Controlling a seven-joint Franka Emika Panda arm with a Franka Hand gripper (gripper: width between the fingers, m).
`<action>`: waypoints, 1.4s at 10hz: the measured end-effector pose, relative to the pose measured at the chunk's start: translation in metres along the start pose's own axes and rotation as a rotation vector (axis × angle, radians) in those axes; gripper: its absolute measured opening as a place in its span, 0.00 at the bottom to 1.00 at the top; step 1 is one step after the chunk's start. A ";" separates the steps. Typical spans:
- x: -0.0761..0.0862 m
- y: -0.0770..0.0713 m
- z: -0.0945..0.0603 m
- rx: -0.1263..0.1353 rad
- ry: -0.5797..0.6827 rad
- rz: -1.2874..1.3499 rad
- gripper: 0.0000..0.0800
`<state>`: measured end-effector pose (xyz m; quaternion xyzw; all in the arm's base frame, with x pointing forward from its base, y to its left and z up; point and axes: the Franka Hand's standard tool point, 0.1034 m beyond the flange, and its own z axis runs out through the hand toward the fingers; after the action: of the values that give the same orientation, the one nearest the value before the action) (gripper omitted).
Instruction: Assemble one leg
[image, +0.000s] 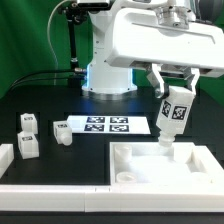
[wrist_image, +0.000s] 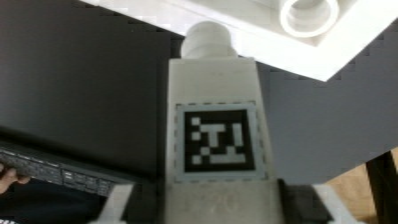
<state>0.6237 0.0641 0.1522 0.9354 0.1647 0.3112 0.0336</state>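
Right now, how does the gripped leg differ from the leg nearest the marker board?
The held leg hangs in the gripper over the tabletop; the loose leg rests on the table. The held leg is tilted, round end down; the loose leg sits low. Both are white.

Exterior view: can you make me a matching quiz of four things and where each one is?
1 held leg
2 marker board
3 tabletop
4 loose legs

A at the exterior view's left
B gripped in the end effector
C flat, in the picture's middle
D low at the exterior view's right

Pairs: 1-B, 2-C, 3-D, 4-A
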 end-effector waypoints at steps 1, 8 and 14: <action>-0.006 0.006 0.003 0.006 -0.017 0.018 0.36; 0.026 -0.039 0.017 0.093 -0.015 0.101 0.36; 0.004 -0.044 0.039 0.088 -0.014 0.101 0.36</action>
<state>0.6368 0.1088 0.1155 0.9453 0.1306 0.2982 -0.0221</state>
